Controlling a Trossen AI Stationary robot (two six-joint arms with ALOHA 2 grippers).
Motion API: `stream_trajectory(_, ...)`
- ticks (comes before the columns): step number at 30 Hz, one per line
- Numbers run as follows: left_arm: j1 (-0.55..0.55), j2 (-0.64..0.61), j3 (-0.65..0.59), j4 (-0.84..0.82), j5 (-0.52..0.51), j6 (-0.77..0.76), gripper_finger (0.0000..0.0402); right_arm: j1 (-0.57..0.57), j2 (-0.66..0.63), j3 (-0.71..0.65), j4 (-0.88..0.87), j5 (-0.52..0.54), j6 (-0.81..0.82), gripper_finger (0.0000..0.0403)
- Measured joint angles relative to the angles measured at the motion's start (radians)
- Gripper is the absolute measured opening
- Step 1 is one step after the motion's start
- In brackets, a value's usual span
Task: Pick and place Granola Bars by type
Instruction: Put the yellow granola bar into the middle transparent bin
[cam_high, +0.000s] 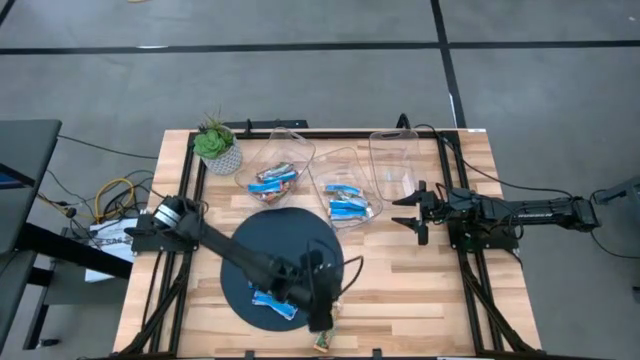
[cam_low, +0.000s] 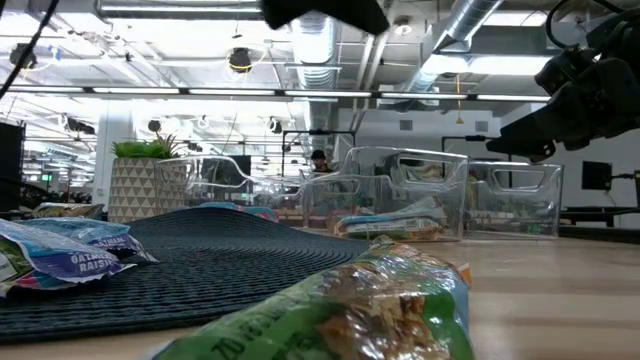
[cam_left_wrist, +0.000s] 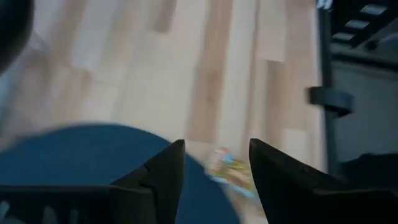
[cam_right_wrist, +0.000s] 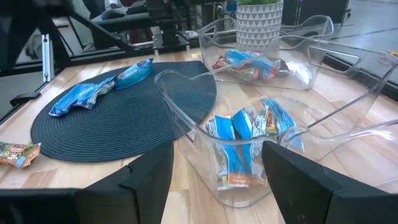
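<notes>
Table (cam_high: 420, 290) of pale wood carries a large dark round mat (cam_high: 250, 245) at its near middle, and three clear bins along the far side. The left bin (cam_high: 275, 165) holds mixed bars, the middle bin (cam_high: 345, 195) blue ones, and the right bin (cam_high: 395, 160) looks empty. Two blue granola bars (cam_high: 275, 303) lie on the mat's near part, and a green-and-orange bar (cam_high: 323, 341) lies off the mat at the near edge.

The left gripper (cam_high: 318, 318) hangs well above that green bar with its fingers apart and nothing between them. The right gripper (cam_high: 408, 211) waits by the right bin, fingers wide apart.

The bars are probably light, flat and slick in their shiny wrappers, with crumbly insides. Pinching across the narrow width at mid-length looks safest.
</notes>
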Motion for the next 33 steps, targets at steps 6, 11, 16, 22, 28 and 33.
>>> stream_trajectory(6, -0.071, 0.042, -0.001, -0.048, -0.029, -0.224, 0.0171, 0.0, 0.0, 0.0, 0.003, 0.0, 0.0, 0.024)
stream_trajectory(11, -0.097, 0.091, -0.002, -0.042, -0.026, -0.368, 0.0171, 0.0, 0.001, 0.0, 0.002, 0.0, 0.0, 0.024)
stream_trajectory(16, -0.096, 0.149, -0.002, 0.008, -0.021, -0.441, 0.0171, 0.0, 0.001, 0.0, 0.002, 0.0, 0.0, 0.024)
stream_trajectory(22, -0.093, 0.202, -0.003, 0.07, 0.005, -0.518, 0.0171, 0.0, 0.001, 0.0, 0.0, 0.0, 0.0, 0.024)
stream_trajectory(28, -0.094, 0.219, 0.0, 0.1, 0.017, -0.577, 0.0171, 0.0, 0.001, 0.0, -0.002, 0.0, 0.0, 0.024)
stream_trajectory(33, -0.096, 0.236, 0.001, 0.121, 0.026, -0.626, 0.0171, 0.0, 0.001, 0.0, 0.001, 0.0, 0.0, 0.024)
